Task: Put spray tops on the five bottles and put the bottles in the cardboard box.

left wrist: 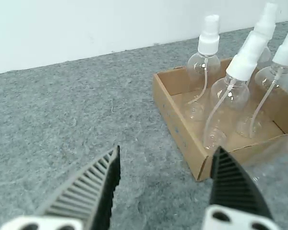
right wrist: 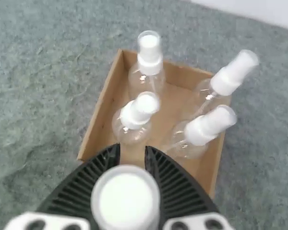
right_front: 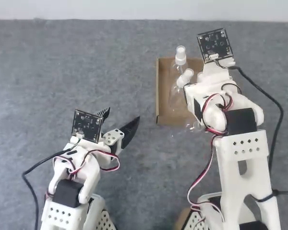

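A shallow cardboard box [right_front: 159,91] lies on the grey carpet and holds several clear bottles [right wrist: 145,79] with white spray tops, some upright and some leaning. My right gripper [right wrist: 132,152] hangs above the box's near edge, shut on the white spray top [right wrist: 125,197] of another bottle. That bottle's clear body [right_front: 197,125] shows under the right arm. My left gripper [left wrist: 168,151] is open with nothing in it, low over the carpet to the left of the box [left wrist: 175,120]. It also shows in the high view [right_front: 121,116].
The grey carpet [right_front: 62,67] stretches bare to the left of the box and beyond it, as far as a white wall [left wrist: 86,24]. The right arm's body and cables [right_front: 230,120] cover the box's right side.
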Tool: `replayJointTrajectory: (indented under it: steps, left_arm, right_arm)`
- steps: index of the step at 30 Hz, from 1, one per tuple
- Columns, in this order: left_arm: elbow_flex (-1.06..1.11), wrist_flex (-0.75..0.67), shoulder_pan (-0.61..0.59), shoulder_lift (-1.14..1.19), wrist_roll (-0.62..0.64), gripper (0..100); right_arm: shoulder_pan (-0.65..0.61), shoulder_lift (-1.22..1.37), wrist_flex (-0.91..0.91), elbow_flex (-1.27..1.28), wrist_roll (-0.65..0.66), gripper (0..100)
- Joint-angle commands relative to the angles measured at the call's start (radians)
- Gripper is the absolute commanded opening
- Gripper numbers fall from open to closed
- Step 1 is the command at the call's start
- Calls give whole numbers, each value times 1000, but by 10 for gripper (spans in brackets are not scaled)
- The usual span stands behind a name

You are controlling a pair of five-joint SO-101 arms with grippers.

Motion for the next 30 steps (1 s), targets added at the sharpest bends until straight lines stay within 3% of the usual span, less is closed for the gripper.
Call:
replayJointTrajectory:
  steps: [1, 11, 19, 24, 30]
  left_arm:
    - [-8, -28, -3, 9, -9, 279]
    - [-8, -26, -3, 9, -9, 279]
    - [-10, -25, -14, 3, -9, 279]
    - [-85, -43, -196, 12, -74, 271]
    - [-240, 43, -390, 15, -141, 229]
  right_arm:
    - [-76, -28, 51, -23, 2, 6]
    - [-196, -117, 234, -21, -5, 6]
    - [-394, -189, 219, -21, -6, 6]
    - [-429, -154, 189, 6, -66, 6]
    - [-443, 22, -62, 143, -107, 6]
